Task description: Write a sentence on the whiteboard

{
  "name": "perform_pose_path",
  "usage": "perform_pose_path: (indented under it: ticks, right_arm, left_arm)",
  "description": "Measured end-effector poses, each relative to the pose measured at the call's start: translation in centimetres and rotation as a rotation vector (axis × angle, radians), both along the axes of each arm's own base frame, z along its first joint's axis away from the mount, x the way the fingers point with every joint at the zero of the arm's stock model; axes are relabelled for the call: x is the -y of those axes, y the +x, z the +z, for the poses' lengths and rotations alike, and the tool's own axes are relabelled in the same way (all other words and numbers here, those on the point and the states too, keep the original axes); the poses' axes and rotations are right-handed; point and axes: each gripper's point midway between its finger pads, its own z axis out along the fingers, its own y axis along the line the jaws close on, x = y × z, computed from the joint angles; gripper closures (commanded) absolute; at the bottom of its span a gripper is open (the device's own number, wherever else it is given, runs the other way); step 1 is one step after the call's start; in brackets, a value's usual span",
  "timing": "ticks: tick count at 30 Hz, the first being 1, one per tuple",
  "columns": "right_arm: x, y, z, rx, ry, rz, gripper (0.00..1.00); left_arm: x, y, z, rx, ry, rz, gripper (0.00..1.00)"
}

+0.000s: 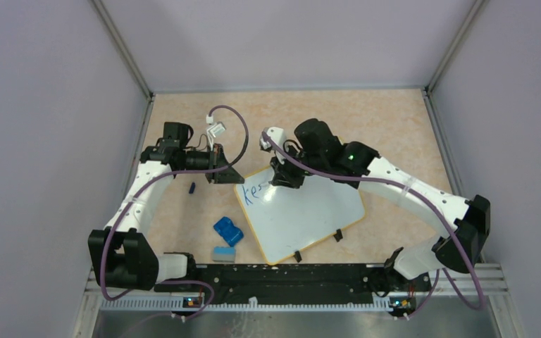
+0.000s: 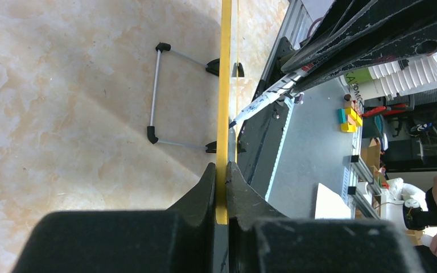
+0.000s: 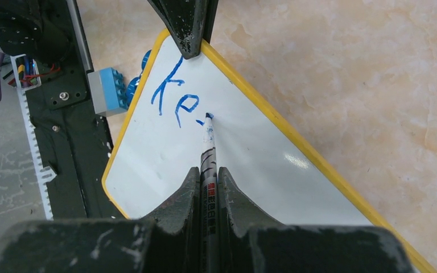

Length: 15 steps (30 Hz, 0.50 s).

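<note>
The whiteboard with its yellow rim lies tilted on the table, two black clips on its near edge. Blue letters "ke" of the sentence stand near its far-left corner, plain in the right wrist view. My right gripper is shut on a marker whose blue tip touches the board just right of the letters. My left gripper is shut on the board's yellow rim at that far-left corner. The marker also shows past the rim.
A blue toy block and a grey-blue eraser lie left of the board's near corner. A small dark cap lies left of the board. A wire stand hangs under the board. The black base rail runs along the near edge.
</note>
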Motion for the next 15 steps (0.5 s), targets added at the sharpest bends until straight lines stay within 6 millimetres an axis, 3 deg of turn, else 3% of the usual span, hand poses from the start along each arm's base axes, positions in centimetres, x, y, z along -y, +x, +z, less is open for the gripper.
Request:
perform_pose_path:
  ticks: [15]
  right_arm:
    - [-0.1,-1.1,-1.3,-0.027,-0.019,0.031,1.0]
  left_arm:
    - [0.0,0.0,0.0,0.0,0.001,0.0,1.0]
